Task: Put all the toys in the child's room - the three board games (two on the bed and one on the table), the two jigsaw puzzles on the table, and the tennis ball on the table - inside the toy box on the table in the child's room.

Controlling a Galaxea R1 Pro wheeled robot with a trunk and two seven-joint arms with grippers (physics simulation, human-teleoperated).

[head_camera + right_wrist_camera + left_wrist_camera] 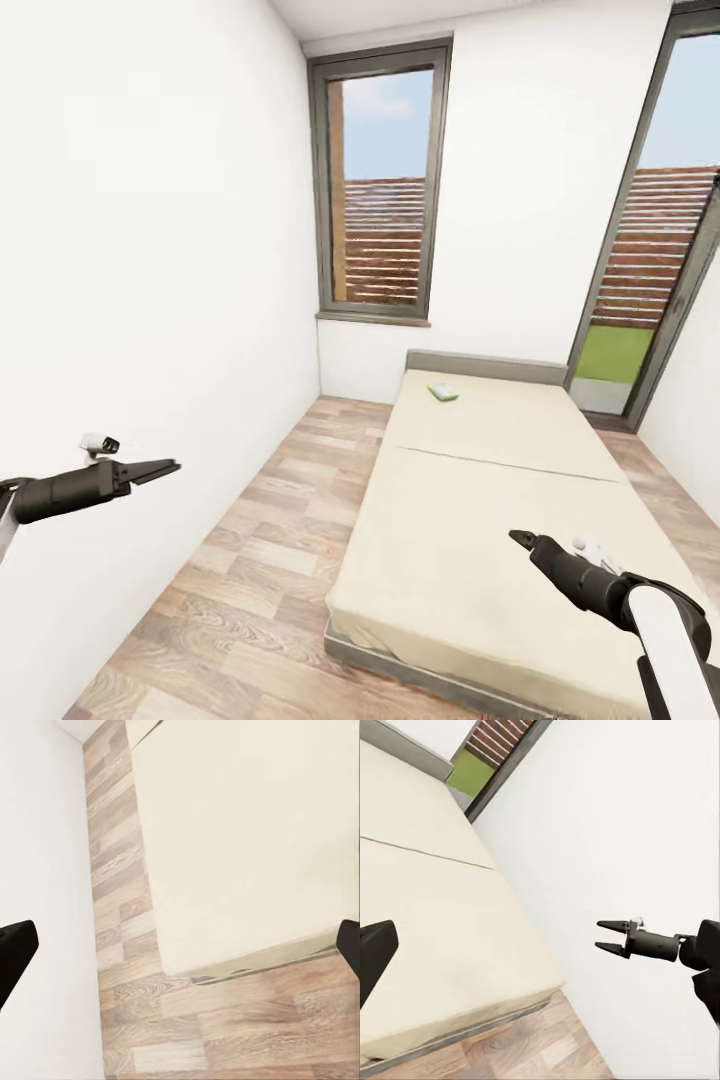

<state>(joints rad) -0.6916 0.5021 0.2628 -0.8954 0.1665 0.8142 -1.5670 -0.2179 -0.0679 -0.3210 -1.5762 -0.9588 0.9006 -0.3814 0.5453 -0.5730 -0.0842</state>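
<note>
On the bed (480,470), head view alone shows a board game (443,392).

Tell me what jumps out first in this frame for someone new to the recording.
The broad beige bed fills the room's right half, with one small green-edged board game lying near its far end. In the foreground both arms are held out empty: the left tool beside the white wall, the right tool over the mattress.

Grey-framed window (380,180); glass door (655,220)

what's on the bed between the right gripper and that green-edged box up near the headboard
Nothing: in the head view, bare beige mattress with one seam runs from the right gripper to the board game on the bed.
</note>
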